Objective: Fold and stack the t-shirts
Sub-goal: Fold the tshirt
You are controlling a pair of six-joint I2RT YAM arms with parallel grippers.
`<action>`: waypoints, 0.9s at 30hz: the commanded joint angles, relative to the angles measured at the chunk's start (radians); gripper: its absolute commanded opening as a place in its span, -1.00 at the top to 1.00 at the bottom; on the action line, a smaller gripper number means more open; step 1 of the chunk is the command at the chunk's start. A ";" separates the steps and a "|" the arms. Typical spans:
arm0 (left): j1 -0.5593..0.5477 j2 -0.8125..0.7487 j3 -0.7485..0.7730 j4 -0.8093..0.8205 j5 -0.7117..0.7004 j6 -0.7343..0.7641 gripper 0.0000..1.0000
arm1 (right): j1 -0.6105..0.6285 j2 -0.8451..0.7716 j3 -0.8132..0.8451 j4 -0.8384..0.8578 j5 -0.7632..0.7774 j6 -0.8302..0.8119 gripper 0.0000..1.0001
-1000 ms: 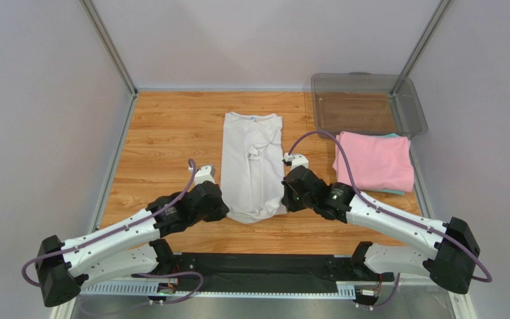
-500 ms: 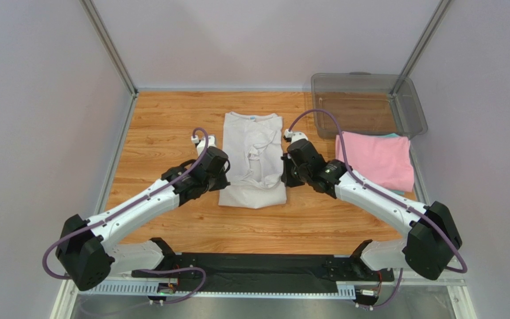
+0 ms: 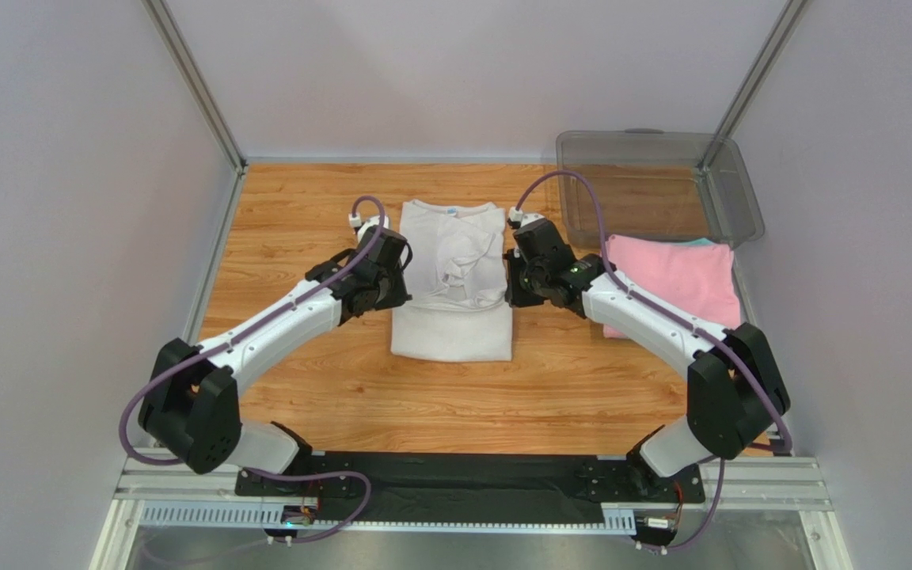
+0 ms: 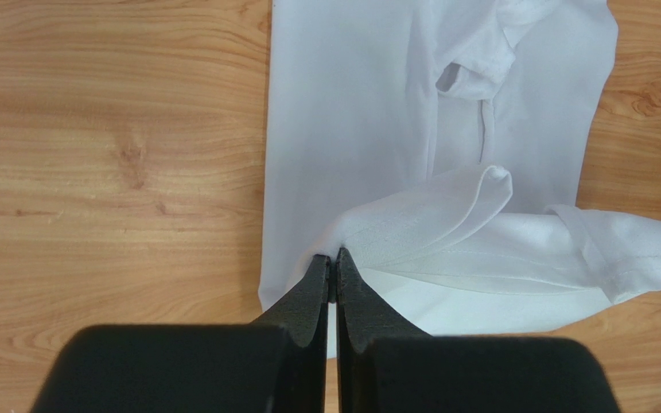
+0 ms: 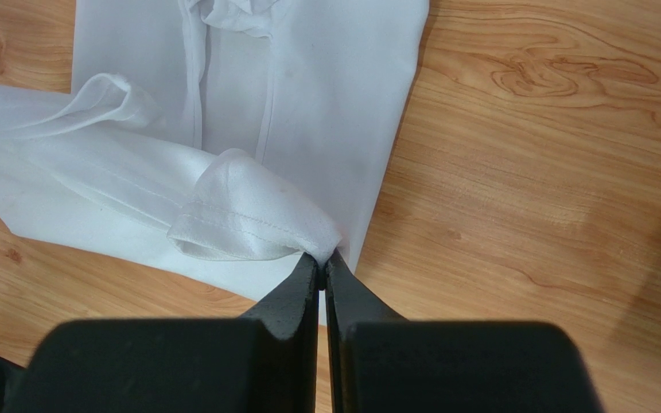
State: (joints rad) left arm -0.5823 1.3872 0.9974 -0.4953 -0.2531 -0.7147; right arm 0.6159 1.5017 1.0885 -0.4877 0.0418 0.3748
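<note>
The white t-shirt (image 3: 451, 327) lies in the middle of the desk (image 3: 294, 226), collar toward the far side, with its near hem lifted and carried over its own body. A second ago both claws sat low at the near corners of a long, flat shirt. They have since travelled away from the arm bases, so the shirt now looks shorter, with a fresh crease as its near edge. The left claw (image 4: 331, 262) is clenched on the left hem corner and the right claw (image 5: 321, 260) on the right one, each pinching a thin bunch of cloth. The hem is about halfway up, so I judge this fold nearly done; it should be laid toward the collar before letting go. The pink t-shirt (image 3: 675, 285) lies folded to the right, with the teal t-shirt (image 3: 701, 242) peeking out under its far edge, just before a clear bin (image 3: 744, 196).
</note>
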 commanded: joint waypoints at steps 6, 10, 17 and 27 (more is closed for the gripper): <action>0.087 0.134 0.090 0.095 0.103 0.090 1.00 | -0.061 0.135 0.123 0.040 -0.072 -0.045 1.00; 0.108 0.206 0.122 0.115 0.129 0.138 1.00 | -0.084 0.198 0.155 0.043 -0.088 -0.053 1.00; 0.150 0.315 0.170 0.150 0.196 0.187 0.97 | -0.103 0.276 0.208 0.054 -0.105 -0.083 1.00; 0.176 0.369 0.221 0.159 0.273 0.212 0.17 | -0.151 0.365 0.234 0.057 -0.172 -0.062 0.72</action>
State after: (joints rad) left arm -0.4118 1.7679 1.1603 -0.3618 -0.0326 -0.5240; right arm 0.4763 1.8584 1.2831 -0.4610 -0.0887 0.3168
